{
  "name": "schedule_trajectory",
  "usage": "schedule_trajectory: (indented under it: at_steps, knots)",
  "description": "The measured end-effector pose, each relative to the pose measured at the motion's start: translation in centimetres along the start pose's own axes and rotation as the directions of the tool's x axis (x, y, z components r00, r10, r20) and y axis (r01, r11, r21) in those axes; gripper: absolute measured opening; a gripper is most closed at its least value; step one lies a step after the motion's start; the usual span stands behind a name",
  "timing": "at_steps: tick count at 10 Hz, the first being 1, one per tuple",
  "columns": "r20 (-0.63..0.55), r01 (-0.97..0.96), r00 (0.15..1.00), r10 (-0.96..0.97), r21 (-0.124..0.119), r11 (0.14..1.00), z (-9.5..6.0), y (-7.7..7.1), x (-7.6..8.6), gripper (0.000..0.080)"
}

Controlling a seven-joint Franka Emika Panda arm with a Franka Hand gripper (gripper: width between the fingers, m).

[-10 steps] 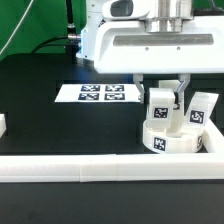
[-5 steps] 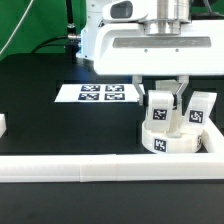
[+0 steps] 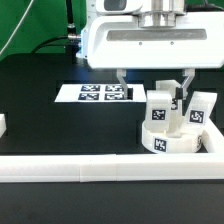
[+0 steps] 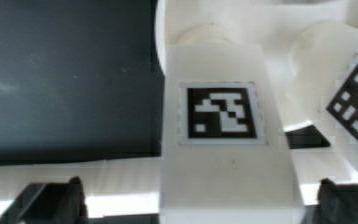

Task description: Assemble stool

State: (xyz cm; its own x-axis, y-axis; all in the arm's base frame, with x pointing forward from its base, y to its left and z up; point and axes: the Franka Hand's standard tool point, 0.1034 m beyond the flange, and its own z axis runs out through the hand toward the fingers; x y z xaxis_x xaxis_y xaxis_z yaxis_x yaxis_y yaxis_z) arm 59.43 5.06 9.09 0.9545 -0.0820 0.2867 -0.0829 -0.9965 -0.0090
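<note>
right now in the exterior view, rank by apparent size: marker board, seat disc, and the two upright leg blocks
1. marker board, widest.
2. seat disc.
3. The leg block under the gripper and the other leg block look alike; I won't rank them.

tagged leg block (image 4: 220, 120) between open gripper (image 4: 190, 198) fingers
</note>
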Motion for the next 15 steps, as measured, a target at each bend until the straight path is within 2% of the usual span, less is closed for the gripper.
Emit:
schedule_trajectory:
  at_steps: [2,3,7,11,15]
  knots:
    - [0.033,-0.011,0.999,0.01,0.014,1.0,-1.8,-0.1,1.0,0.0648]
    - [0.033,-0.011,0.999,0.011,0.017,1.0,-2.1,-0.2,1.4,0.0649]
    - [0.092,-0.012,0.996,0.011,0.016,1.0,-1.7,-0.2,0.8,0.0649]
    - [0.351,-0.026,0.936,0.018,0.016,1.0,-1.1,0.0,0.1,0.0649]
    - [0.357,-0.023,0.934,0.017,0.011,1.0,-0.2,0.0,0.5,0.0649]
